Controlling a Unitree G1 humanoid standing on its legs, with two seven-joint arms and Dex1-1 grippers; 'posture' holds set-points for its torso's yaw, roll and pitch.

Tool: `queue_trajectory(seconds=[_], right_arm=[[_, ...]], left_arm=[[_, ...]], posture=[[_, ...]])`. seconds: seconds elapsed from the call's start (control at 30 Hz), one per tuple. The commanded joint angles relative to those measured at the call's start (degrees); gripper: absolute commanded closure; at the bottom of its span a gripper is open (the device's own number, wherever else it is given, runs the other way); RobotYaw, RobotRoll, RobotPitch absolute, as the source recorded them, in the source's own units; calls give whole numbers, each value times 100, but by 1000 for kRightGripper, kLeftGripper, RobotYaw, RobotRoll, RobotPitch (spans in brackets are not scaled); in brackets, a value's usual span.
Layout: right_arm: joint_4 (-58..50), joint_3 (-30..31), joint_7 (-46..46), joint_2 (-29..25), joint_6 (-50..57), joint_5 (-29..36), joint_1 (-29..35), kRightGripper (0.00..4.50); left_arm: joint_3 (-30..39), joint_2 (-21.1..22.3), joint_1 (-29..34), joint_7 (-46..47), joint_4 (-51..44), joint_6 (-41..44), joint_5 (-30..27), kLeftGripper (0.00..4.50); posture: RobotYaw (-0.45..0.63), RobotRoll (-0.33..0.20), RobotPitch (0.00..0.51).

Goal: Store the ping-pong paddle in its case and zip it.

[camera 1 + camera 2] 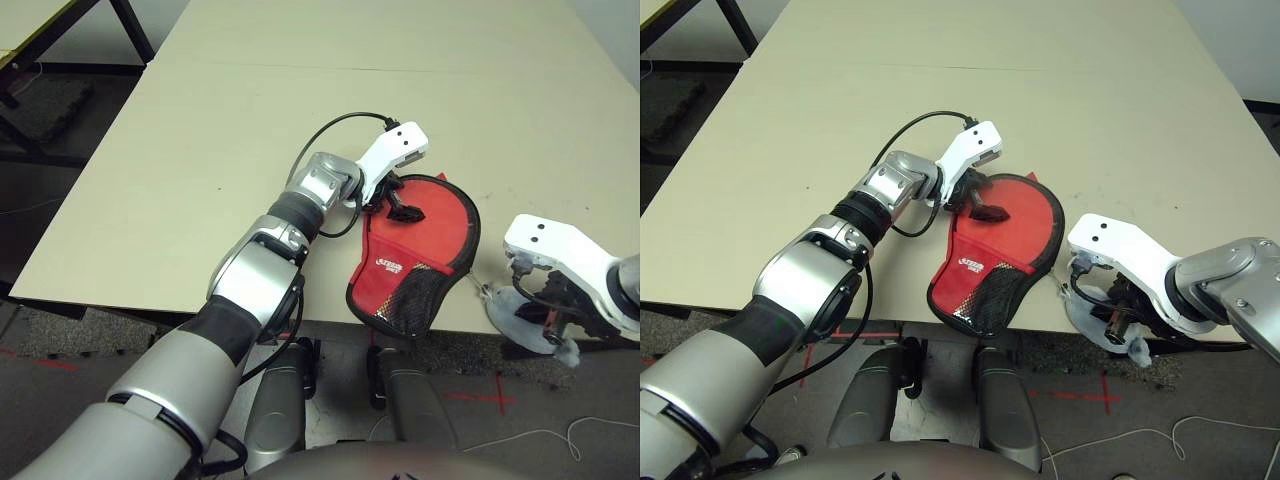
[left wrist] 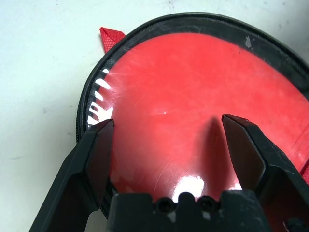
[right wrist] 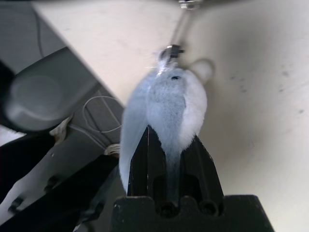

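The case (image 1: 415, 250) lies at the table's (image 1: 220, 150) near edge. The left hand (image 2: 166, 145), fingers spread, hovers above it; beside it, the right hand (image 3: 169, 159) pinches the plush toy.

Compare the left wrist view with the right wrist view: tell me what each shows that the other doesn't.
Left wrist view: the open left claw over the red face of the ping-pong paddle, lying in the black-edged case.

Right wrist view: the right claw shut on the fluffy blue-grey and white plush toy, its short metal chain running on, near the table edge, with floor below.

Both: the pale table.
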Motion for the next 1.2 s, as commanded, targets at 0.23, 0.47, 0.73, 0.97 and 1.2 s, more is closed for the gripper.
queue_trajectory(seconds=[0.23, 0.47, 0.73, 0.97, 1.2], right_arm=[[595, 925, -335, 476, -54, -142, -578, 4494], [790, 1136, -379, 608, -115, -233, -931, 4494], [320, 1179, -38, 554, -160, 82, -1200, 4494], [-432, 1402, 194, 756, -29, 514, -1536, 4494], [-816, 1828, 472, 390, -203, 652, -1540, 4494]], left_arm=[[-493, -17, -162, -1120, 185, -532, 418, 0], [-834, 37, -67, -2118, 22, -740, 574, 0], [-1266, -2, 230, -1692, 243, -609, 1087, 0], [-1243, -71, 268, -1196, 532, -543, 1198, 0], [-1166, -99, 177, -903, 685, -511, 1178, 0]], posture=[[-156, 0, 201], [-175, 0, 201], [-188, 0, 208], [-197, 0, 217], [-190, 0, 220]])
